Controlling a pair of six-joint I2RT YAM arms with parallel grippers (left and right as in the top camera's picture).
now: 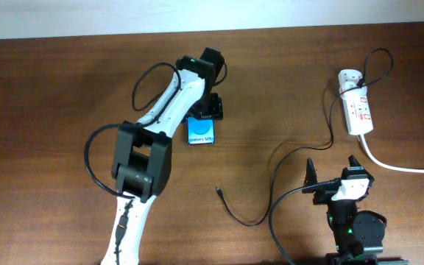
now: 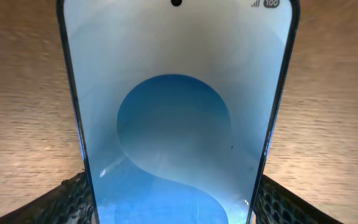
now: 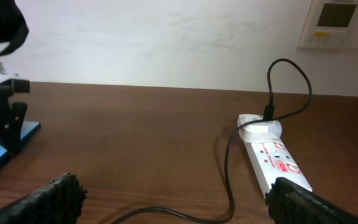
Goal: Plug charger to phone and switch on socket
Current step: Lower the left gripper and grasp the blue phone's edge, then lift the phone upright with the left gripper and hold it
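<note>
Mid-task on a dark brown wooden table [image 1: 50, 88]: the white-and-black left arm [image 1: 160, 110] stretched across to a slim black-framed smartphone with a bright blue screen [image 1: 201, 134], which lay flat and screen up near the middle of the tabletop. The left gripper [image 1: 207, 116] stood over the smartphone's far end. Its wrist camera showed textured black finger pads [image 2: 73, 200] set against both long edges of the handset, closed on it.

Well apart to the right, the right gripper [image 1: 333, 171] sat by the table's near edge, fingers spread wide with nothing between them. The long thin black charger cable [image 3: 227, 168] lay loose on the wood. Its small plug tip [image 1: 218, 191] rested between smartphone and right gripper, touching neither. The cable's other end looped up to a white adapter [image 1: 348, 76] seated at the far end of a white elongated power strip with red markings [image 1: 359, 112]. A thick white cord [image 1: 403, 168] ran from the strip off to the right.
</note>
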